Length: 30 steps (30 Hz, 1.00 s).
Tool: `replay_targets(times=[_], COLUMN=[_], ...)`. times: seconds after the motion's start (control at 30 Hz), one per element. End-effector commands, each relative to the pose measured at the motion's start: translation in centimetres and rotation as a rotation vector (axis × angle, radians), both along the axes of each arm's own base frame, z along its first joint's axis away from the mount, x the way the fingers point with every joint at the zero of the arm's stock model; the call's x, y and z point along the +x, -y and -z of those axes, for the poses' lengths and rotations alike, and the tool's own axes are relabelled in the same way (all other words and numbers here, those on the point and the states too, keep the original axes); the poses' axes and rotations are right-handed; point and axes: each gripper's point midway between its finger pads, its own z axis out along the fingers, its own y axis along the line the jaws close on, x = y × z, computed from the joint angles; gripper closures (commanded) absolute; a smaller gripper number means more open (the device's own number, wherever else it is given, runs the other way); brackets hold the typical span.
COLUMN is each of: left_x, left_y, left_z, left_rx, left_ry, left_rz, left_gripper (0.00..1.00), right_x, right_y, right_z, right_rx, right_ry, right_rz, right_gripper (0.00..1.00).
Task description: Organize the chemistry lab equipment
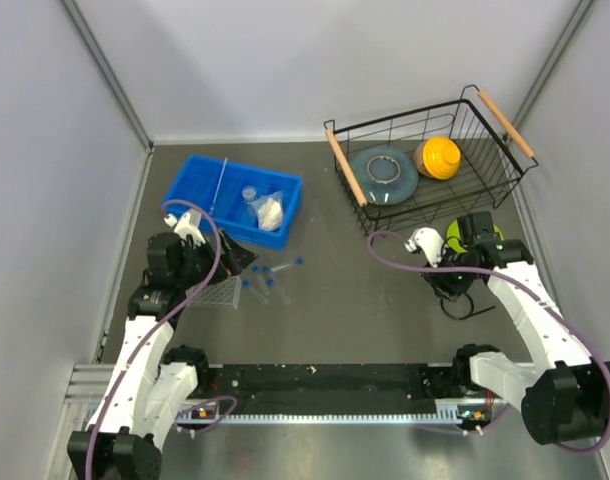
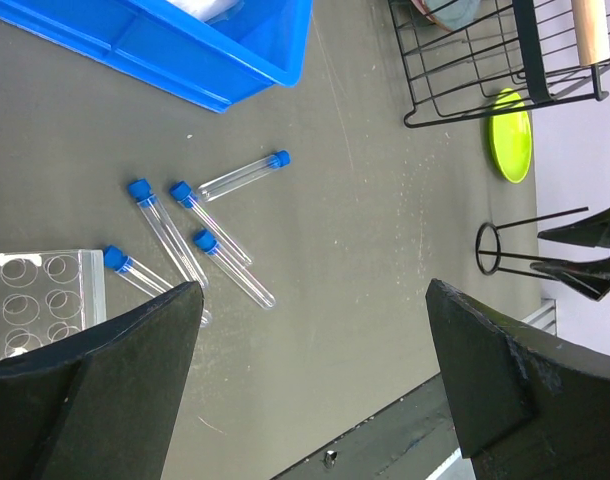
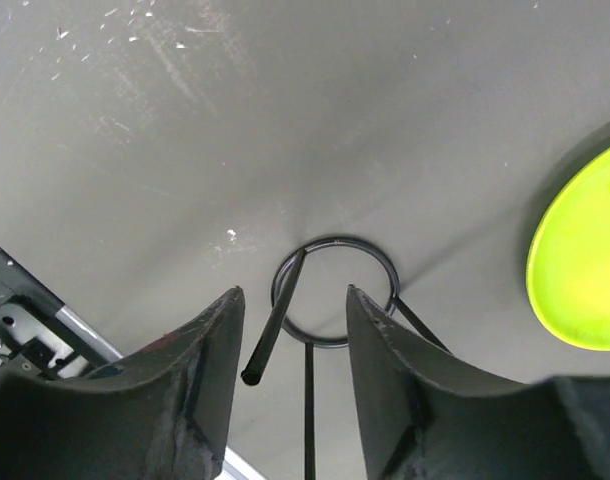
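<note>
I am looking down on a dark grey table (image 1: 365,310) with both arms reaching out from its near edge. At the far right stands a black wire basket (image 1: 425,215) with wooden handles, and at the far left a blue bin (image 1: 190,180).

The clear plastic tube rack (image 2: 35,300), dotted with round holes, lies flat near the left edge, partly under my left gripper (image 2: 315,340). That gripper hangs above the table with its jaws spread fully wide and nothing between them.

The black wire ring stand (image 3: 274,318) sits at the near right, beside a bright green dish (image 3: 585,260). It is a thin round ring with slim legs running from it. My right gripper (image 3: 293,330) is directly over it. Its jaws are partly apart, with one leg and part of the ring showing between them and bare table visible on both sides of the leg. I see no clamping.

Five small clear test tubes (image 2: 233,268) with blue caps lie scattered on the table between the rack and the bin, just beyond the left gripper and apart from it.

Inside the bin are the thin glass rod (image 1: 219,185), the small clear cup (image 1: 250,195) and the white packet (image 1: 270,212). All three are well apart from both grippers.
</note>
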Motion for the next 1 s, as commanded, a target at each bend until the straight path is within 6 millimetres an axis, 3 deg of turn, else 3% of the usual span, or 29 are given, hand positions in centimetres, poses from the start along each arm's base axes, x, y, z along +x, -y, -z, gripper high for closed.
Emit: replay_targets(times=[0.0, 0.17, 0.2, 0.33, 0.43, 0.6, 0.63, 0.73, 0.77, 0.83, 0.87, 0.9, 0.97], left_x=[0.5, 0.1, 0.0, -0.9, -1.5, -3.8, -4.6, -5.3, -5.1, -5.7, -5.3, -5.2, -5.3], left_y=[0.2, 0.9, 1.1, 2.9, 4.5, 10.1, 11.7, 14.6, 15.7, 17.8, 19.0, 20.0, 22.6], left_z=[-2.2, -3.1, -3.3, -4.5, -5.5, -6.6, -7.6, -8.6, -8.1, -9.3, -8.5, -9.6, -9.8], left_rx=[0.004, 0.0, 0.006, -0.016, -0.001, 0.052, 0.032, -0.001, -0.001, -0.007, 0.005, 0.005, 0.007], left_ry=[0.094, 0.147, 0.171, 0.26, 0.349, 0.528, 0.594, 0.679, 0.666, 0.716, 0.691, 0.725, 0.733], left_rz=[0.027, 0.092, 0.112, 0.24, 0.327, 0.551, 0.607, 0.703, 0.732, 0.782, 0.806, 0.821, 0.853], left_gripper=[0.01, 0.01, 0.01, 0.02, 0.02, 0.02, 0.02, 0.02, 0.02, 0.02, 0.02, 0.02, 0.02], right_x=[1.4, 1.2, 1.0, 0.7, 0.6, 0.4, 0.0, -0.3, -0.1, -0.2, -0.1, 0.2, 0.2], right_y=[-0.1, -0.1, -0.1, -1.2, -3.0, -6.8, -8.0, -10.0, -10.5, -11.7, -12.1, -12.4, -13.2], right_z=[-0.1, 0.0, 0.0, -1.0, -3.1, -7.7, -8.5, -9.9, -10.7, -11.3, -12.0, -12.0, -13.0], right_rx=[0.009, 0.01, 0.011, 0.072, 0.173, 0.382, 0.447, 0.559, 0.586, 0.661, 0.682, 0.7, 0.763], right_ry=[0.042, 0.032, 0.028, 0.032, 0.032, 0.007, -0.014, -0.079, -0.084, -0.153, -0.159, -0.189, -0.222], right_rz=[0.006, 0.007, 0.005, -0.009, -0.023, -0.077, -0.094, -0.12, -0.133, -0.139, -0.149, -0.145, -0.157], right_gripper=[0.6, 0.96, 0.99, 1.0, 1.0, 1.0, 1.0, 1.0, 1.0, 1.0, 1.0, 1.0, 1.0])
